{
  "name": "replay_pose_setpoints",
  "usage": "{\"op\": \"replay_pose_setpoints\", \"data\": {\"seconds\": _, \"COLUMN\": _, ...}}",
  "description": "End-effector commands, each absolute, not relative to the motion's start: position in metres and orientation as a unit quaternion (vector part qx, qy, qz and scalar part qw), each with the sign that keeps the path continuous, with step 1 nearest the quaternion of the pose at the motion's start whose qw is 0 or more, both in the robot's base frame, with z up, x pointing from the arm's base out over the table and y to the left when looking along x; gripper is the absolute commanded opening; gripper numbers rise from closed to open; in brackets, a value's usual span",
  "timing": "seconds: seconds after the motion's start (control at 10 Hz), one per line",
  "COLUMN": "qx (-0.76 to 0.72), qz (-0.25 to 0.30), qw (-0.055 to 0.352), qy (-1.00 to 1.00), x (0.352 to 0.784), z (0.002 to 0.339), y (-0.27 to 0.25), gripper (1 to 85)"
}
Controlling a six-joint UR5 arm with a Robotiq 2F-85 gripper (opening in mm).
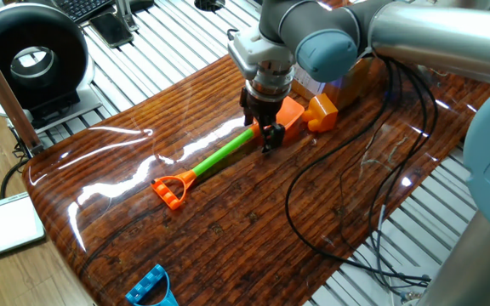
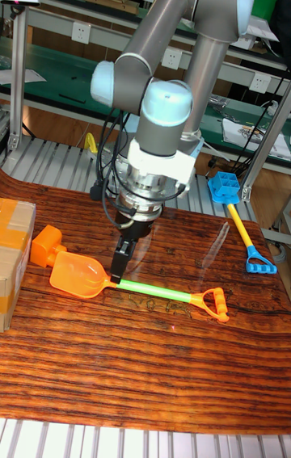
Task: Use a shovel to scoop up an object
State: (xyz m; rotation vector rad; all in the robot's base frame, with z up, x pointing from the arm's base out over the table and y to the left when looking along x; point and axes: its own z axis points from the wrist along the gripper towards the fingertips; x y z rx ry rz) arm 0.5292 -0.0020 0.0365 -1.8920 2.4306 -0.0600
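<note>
The shovel lies flat on the wooden table (image 1: 228, 229). Its orange blade (image 1: 290, 114) (image 2: 77, 274) points at the object, and its green shaft (image 1: 224, 155) (image 2: 158, 291) runs back to the orange loop end (image 1: 169, 189) (image 2: 215, 304). My gripper (image 1: 267, 136) (image 2: 118, 268) points straight down at the neck where shaft meets blade, its fingers wide open above the shovel. The object, a small orange block (image 1: 322, 113) (image 2: 46, 243), sits right at the blade's tip. I cannot tell whether they touch.
A brown cardboard box (image 2: 12, 264) stands just beyond the block. A blue toy (image 1: 153, 287) (image 2: 225, 186) lies near one table edge. Loose black cables (image 1: 347, 204) hang from the arm above the table. A black ring-shaped device (image 1: 29, 61) stands off the table.
</note>
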Motion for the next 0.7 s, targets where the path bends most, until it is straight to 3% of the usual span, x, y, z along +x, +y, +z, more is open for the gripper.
{"op": "replay_pose_setpoints", "data": {"seconds": 0.0, "qx": -0.615, "qz": -0.014, "qw": 0.060, "qy": 0.787, "x": 0.537, "z": 0.046, "y": 0.015, "gripper": 77.3}}
{"op": "replay_pose_setpoints", "data": {"seconds": 0.4, "qx": -0.608, "qz": -0.034, "qw": 0.066, "qy": 0.791, "x": 0.546, "z": 0.050, "y": 0.008, "gripper": 79.0}}
{"op": "replay_pose_setpoints", "data": {"seconds": 0.6, "qx": -0.608, "qz": -0.025, "qw": 0.054, "qy": 0.792, "x": 0.535, "z": 0.070, "y": 0.005, "gripper": 78.7}}
